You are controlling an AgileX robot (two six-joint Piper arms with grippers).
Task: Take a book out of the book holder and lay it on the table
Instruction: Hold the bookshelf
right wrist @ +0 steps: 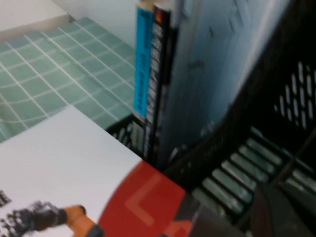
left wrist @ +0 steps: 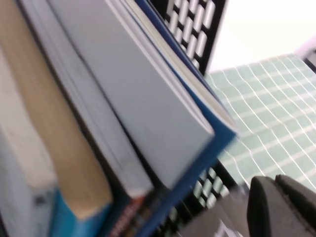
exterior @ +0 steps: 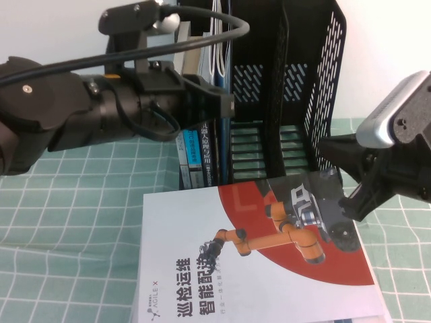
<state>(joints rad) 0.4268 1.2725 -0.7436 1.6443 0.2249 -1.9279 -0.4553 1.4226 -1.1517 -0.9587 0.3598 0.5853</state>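
Reaching w/ left pincer (exterior: 225,106) at the upright books in the black book holder (exterior: 323,81); can't tell its finger state. Dark-blue book (left wrist: 197,163) stands in the rack's left bay. Right pincer (exterior: 350,202), pressed shut, hovers near the white-and-red book (exterior: 256,269) lying on the worktop (exterior: 67,222). Risk: you drag neighbouring books out, or tip the rack.

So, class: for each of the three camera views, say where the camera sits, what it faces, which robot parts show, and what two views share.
High view: raised on the robot's side, angled down at the table; left gripper at the book holder, right gripper at right.
Left wrist view: faces upright books; both fingers show.
Right wrist view: faces holder and spines; shut gripper.
Shared: high and right wrist show the white-and-red book.
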